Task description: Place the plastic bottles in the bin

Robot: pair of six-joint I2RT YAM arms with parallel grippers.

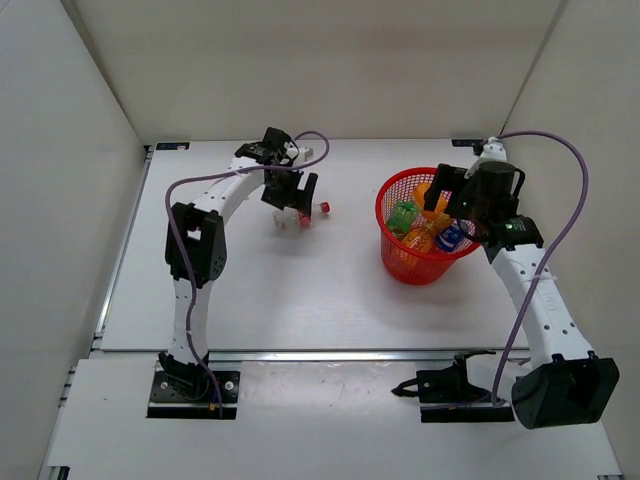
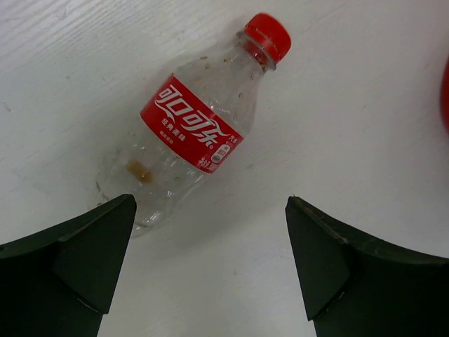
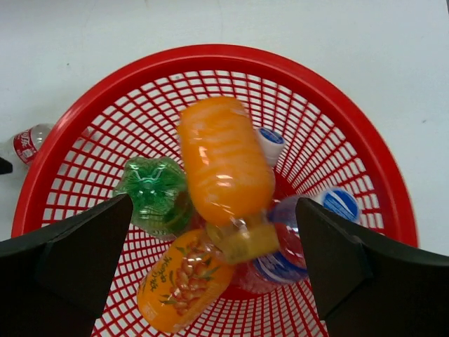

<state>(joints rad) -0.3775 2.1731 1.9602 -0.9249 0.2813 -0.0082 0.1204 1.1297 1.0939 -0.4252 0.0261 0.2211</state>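
Lying on the table (image 1: 300,300): one red-label bottle (image 2: 189,137). It's clear with a red cap, on its side in the far half, roughly midway between the left and right edges and well apart from the bin.
Left gripper (image 2: 209,207): yours is spread wide right over that bottle and grasping nothing. In the wrist view the bottle's base sits just beside one fingertip, and I honestly can't tell if they touch. The cap points away from the fingers.
Right gripper (image 3: 214,205): released, fingers wide apart above the bin with nothing clamped between them.
Bin (image 3: 210,53): red mesh basket, upright, in the far half of the table toward the right edge.
Orange bottle (image 3: 224,158): blurred in your right wrist view, inside the circle of the rim, with a clear gap to each finger. It's above the other bottles, and I can't tell whether it rests on them.
Also in the bin: a pineapple-print bottle (image 3: 182,281) near the front wall, a green bottle (image 3: 154,193) on the left, and blue-label bottles (image 3: 280,246) on the right.
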